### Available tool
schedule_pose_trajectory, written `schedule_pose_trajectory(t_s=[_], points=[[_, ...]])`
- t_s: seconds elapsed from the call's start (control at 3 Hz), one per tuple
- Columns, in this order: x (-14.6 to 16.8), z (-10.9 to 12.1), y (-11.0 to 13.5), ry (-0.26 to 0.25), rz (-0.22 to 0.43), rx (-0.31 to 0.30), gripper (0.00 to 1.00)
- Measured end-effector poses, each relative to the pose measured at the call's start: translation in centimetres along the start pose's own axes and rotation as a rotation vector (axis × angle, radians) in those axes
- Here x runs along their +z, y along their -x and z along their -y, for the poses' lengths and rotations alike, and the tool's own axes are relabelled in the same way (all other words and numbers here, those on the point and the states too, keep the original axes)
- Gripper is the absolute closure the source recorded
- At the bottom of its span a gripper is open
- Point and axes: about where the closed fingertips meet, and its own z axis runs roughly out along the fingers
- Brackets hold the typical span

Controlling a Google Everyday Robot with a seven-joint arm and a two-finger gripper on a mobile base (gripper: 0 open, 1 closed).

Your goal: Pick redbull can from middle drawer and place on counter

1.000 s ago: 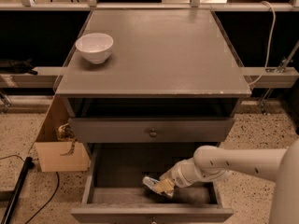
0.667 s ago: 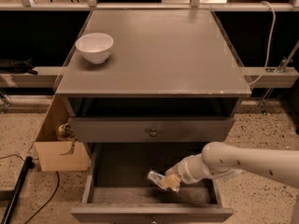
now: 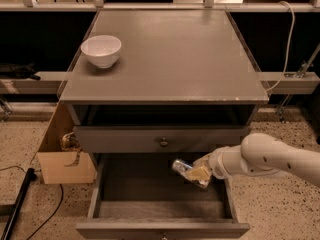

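My gripper (image 3: pixel 194 173) is shut on the redbull can (image 3: pixel 181 167), a small shiny silver-and-blue can held tilted on its side. It hangs above the right part of the open middle drawer (image 3: pixel 120 189), just below the front of the drawer above. My white arm (image 3: pixel 270 159) reaches in from the right. The counter (image 3: pixel 180 54) is the flat grey cabinet top above.
A white bowl (image 3: pixel 101 50) stands at the counter's left side. The upper drawer (image 3: pixel 160 140) with a knob is shut. A cardboard box (image 3: pixel 60 154) sits on the floor left of the cabinet. A black cable (image 3: pixel 30 194) lies on the speckled floor.
My gripper has lifted the can from the drawer floor and moved it up and to the right. The arm has risen with it.
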Motion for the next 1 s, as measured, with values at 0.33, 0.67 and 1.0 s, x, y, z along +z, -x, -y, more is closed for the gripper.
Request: schedule_pose_trajectory(t_s=[0.33, 0.67, 1.0], points=[[-7.94, 0.34, 0.0, -0.103, 0.054, 0.008, 1.0], [-7.94, 0.34, 0.0, -0.103, 0.054, 0.007, 1.0], [-8.56, 0.82, 0.89, -0.13, 0.081, 0.008, 1.0]])
